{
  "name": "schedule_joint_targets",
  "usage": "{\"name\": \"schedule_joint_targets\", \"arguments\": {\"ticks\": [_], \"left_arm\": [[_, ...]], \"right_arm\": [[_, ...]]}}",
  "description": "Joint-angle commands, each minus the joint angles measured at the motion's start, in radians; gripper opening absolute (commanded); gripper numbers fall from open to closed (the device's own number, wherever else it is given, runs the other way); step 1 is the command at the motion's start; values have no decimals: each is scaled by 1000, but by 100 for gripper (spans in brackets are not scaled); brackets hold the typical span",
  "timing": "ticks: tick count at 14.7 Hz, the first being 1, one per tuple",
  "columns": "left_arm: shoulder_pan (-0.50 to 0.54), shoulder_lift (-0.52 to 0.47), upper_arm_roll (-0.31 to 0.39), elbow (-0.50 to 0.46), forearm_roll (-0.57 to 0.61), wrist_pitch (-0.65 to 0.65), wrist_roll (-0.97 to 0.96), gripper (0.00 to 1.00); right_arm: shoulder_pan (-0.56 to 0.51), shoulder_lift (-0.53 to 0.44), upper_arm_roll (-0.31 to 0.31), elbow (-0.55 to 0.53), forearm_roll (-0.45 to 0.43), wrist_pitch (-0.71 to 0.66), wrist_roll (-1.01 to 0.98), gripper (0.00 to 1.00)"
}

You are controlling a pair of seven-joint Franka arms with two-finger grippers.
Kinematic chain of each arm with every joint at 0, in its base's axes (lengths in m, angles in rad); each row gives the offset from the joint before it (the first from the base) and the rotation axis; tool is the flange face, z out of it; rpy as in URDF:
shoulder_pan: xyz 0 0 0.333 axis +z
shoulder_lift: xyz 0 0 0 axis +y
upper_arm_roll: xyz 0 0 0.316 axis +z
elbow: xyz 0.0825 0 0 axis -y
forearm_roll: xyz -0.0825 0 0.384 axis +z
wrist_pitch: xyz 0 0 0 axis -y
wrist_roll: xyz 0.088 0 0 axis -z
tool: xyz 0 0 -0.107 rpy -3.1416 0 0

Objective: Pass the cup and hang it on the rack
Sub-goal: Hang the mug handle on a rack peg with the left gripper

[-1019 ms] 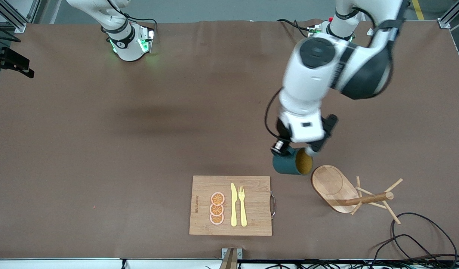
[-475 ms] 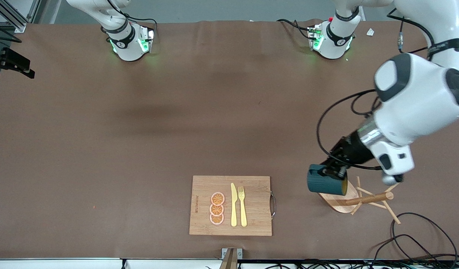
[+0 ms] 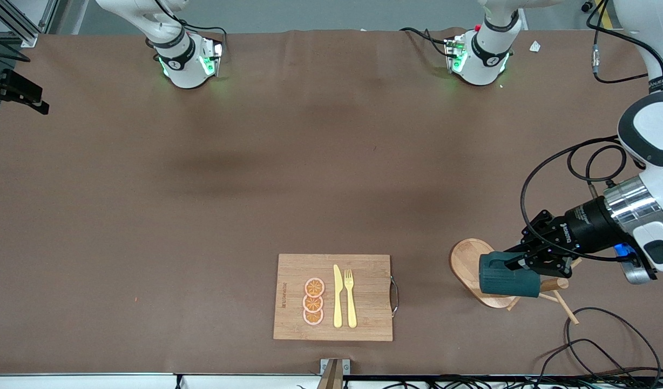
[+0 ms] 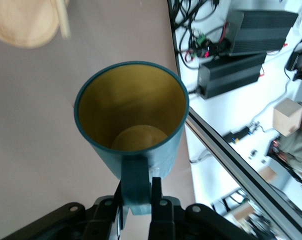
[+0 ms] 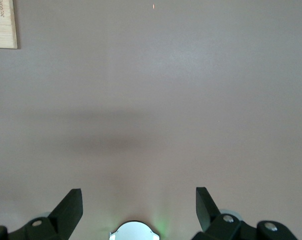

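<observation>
cup (image 3: 508, 280): lay sideways in the air over the rack's base, gripped by its handle
left gripper (image 3: 526, 265): jaws clamped on the cup's handle
rack (image 3: 472, 265): stood on the tabletop (image 3: 256, 178), near the cutting board (image 3: 293, 270)
right gripper (image 5: 139, 206): jaws wide, holding nothing; arm waited

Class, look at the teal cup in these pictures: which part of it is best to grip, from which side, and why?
Grip the cup by its small side handle, coming from the handle side, as the left gripper does, shut on it. The handle is a narrow tab that two fingers can pinch, while the round body looks wide. Held over the rack, the cup lies on its side.
</observation>
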Motion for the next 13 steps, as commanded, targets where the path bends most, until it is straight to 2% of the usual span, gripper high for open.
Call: {"name": "schedule_joint_targets", "arguments": {"ticks": [1, 4, 8, 13], "left_arm": [[20, 28, -5, 3, -110, 2, 14, 1], [53, 60, -5, 2, -234, -41, 85, 1], [93, 108, -7, 3, -322, -159, 106, 1], [150, 135, -4, 3, -339, -329, 180, 1]], "right_arm": [[-9, -32, 7, -30, -5, 4, -1, 100], [-11, -32, 4, -30, -5, 4, 1, 100], [-11, -44, -18, -29, 4, -16, 15, 100], [-22, -50, -22, -29, 20, -42, 18, 100]]}}
